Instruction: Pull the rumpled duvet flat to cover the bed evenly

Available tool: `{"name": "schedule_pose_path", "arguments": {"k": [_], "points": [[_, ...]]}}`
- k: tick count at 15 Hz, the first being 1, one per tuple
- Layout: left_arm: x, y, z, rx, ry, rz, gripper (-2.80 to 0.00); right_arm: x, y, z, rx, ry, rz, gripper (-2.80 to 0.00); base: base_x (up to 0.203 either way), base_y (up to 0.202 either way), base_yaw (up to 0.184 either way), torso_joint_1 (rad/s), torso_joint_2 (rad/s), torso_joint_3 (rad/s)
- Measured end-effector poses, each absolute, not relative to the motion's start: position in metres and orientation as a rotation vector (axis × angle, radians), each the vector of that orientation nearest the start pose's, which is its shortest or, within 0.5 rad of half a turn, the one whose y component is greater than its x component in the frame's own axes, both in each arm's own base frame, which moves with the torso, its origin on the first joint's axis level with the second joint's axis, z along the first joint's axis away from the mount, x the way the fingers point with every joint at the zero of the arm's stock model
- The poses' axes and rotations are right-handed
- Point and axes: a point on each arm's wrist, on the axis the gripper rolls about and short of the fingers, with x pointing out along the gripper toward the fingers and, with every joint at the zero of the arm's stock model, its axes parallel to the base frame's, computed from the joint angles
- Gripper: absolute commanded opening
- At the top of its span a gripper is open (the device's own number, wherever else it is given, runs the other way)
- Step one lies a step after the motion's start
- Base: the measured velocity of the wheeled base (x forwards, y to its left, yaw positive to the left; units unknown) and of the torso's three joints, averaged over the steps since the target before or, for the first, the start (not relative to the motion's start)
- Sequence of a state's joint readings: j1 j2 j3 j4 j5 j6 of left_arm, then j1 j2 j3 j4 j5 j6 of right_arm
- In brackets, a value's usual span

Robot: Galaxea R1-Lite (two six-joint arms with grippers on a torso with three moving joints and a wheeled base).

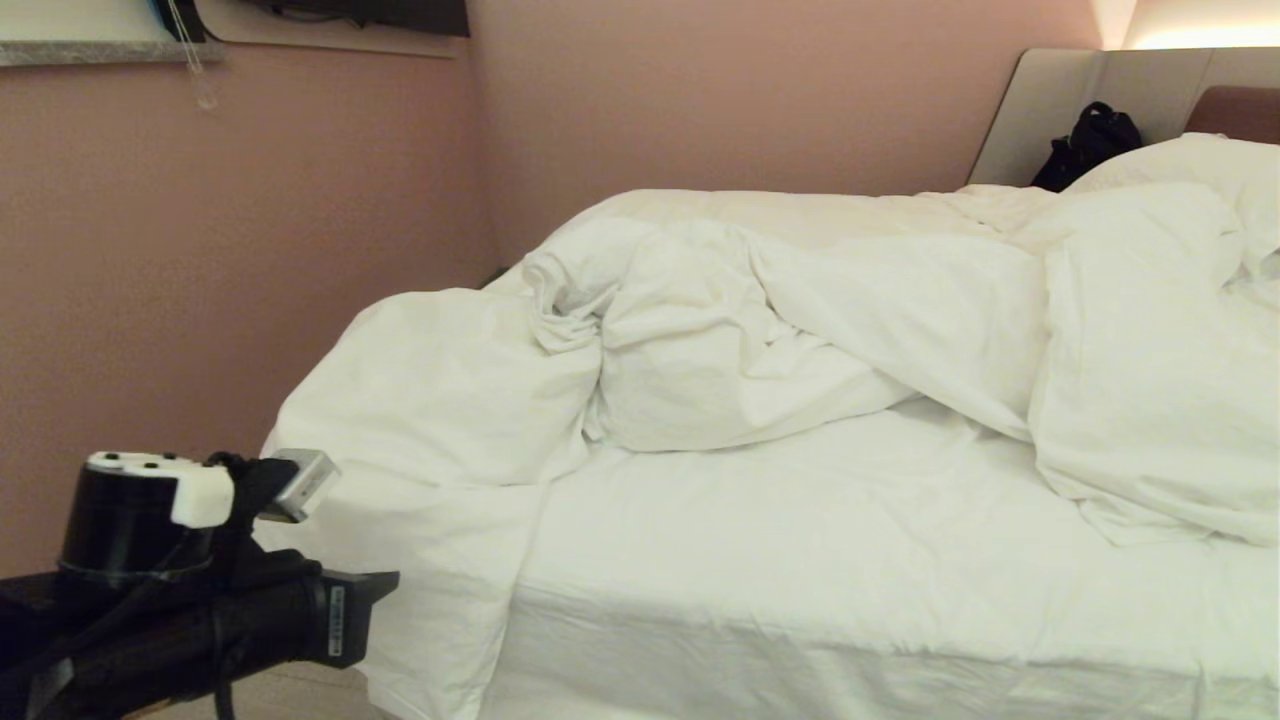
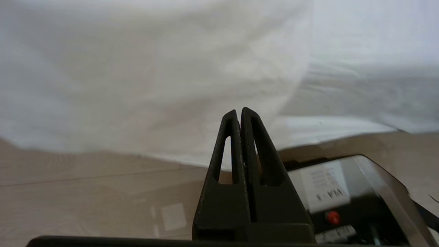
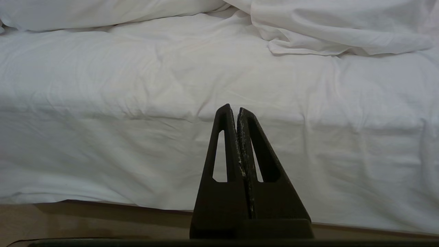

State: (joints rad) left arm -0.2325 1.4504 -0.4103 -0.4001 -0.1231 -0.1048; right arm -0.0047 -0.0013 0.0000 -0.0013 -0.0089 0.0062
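The duvet point(image 1: 760, 330) is lying bunched in a heap across the middle and far side of the bed point(image 1: 800, 560), with 1 twisted knot of cloth near the wall side and a loose flap drooping over the near left corner toward the floor, so the near stretch of mattress sheet is sitting bare. The left gripper point(image 2: 239, 113) is hanging low by that draped corner, its 2 fingers pressed together and holding nothing, with white cloth just ahead of the tips and pale floor beneath. The right gripper point(image 3: 232, 109) is sitting parked facing the bed's near side, also pressed together on nothing. By the look of it we are watching the approach, before any grab: no cloth is pinched yet. The next move is calling for the left fingers to part, close in on a duvet edge near that corner and clamp on the thick cover rather than the thin sheet under it, then draw it toward the foot and the near side. As for writing, a white label on the robot's base in the left wrist view is showing characters resembling "VIA-8", too blurred to be sure, beside a red button. A dark bag point(image 1: 1090, 140) is resting by the headboard.
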Motion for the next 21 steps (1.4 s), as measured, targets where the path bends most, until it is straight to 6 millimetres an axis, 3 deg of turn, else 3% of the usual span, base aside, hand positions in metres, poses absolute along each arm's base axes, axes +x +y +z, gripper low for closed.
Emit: {"name": "schedule_pose_path", "arguments": {"k": [3, 6, 10, 14, 21], "points": [[0.224, -0.060, 0.117, 0.000, 0.635, -0.237, -2.80, -0.023, 0.000, 0.076, 0.006, -0.003, -0.014, -2.80, 0.000, 0.000, 0.000, 0.000, 0.00, 0.000], [0.229, -0.071, 0.109, 0.098, 0.706, -0.206, -2.80, -0.023, 0.000, 0.076, 0.006, -0.002, -0.014, -2.80, 0.000, 0.000, 0.000, 0.000, 0.00, 0.000], [0.211, -0.097, 0.107, 0.145, 0.755, -0.187, -2.80, -0.023, 0.000, 0.076, 0.006, -0.002, -0.014, -2.80, 0.000, 0.000, 0.000, 0.000, 0.00, 0.000], [0.184, -0.112, 0.114, 0.045, 0.729, -0.179, -2.80, -0.023, 0.000, 0.076, 0.006, -0.003, -0.014, -2.80, 0.000, 0.000, 0.000, 0.000, 0.00, 0.000], [0.181, -0.114, 0.096, -0.064, 0.773, -0.060, -2.80, -0.023, 0.000, 0.076, 0.006, -0.002, -0.014, -2.80, 0.000, 0.000, 0.000, 0.000, 0.00, 0.000]]}}
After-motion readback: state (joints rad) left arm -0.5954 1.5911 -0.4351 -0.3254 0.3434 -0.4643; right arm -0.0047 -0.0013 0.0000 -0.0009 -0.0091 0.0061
